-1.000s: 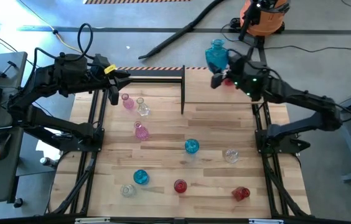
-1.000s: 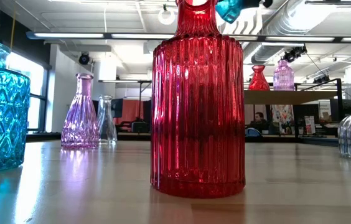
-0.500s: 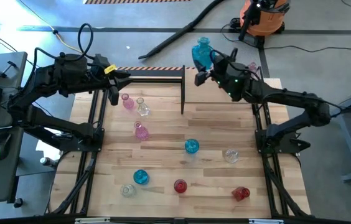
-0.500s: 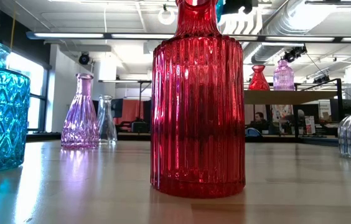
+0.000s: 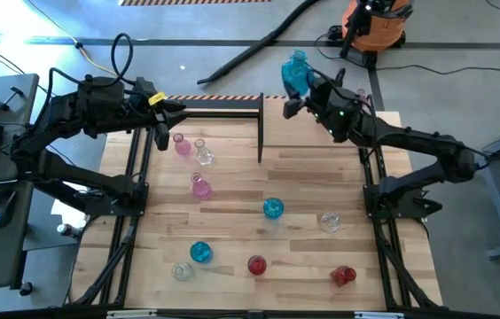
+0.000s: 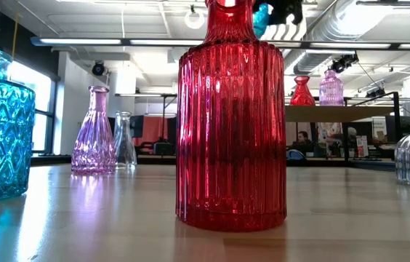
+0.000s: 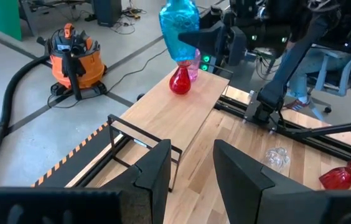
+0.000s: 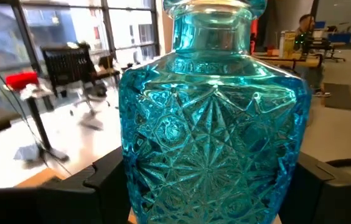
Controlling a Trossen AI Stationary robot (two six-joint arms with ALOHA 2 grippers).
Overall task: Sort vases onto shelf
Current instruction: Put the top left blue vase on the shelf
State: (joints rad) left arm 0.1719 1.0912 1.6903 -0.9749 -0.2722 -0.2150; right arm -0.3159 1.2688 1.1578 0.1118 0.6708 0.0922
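The right gripper (image 5: 301, 89) is clamping a blue vase (image 5: 296, 73) upright in the air above the shelf (image 5: 334, 133) at the tabletop's far right corner. The left gripper (image 5: 172, 112), fingers partly open and empty, is hovering over the far left edge.

A light wooden table (image 5: 232, 221) holds scattered glass vases: two pink (image 5: 181, 145) and one clear at far left, blue (image 5: 273, 209) at centre, clear at right, blue, clear and two red (image 5: 256, 265) along the near edge. A plywood shelf (image 7: 188, 115) carries a red vase (image 7: 180, 81) and a pink one.
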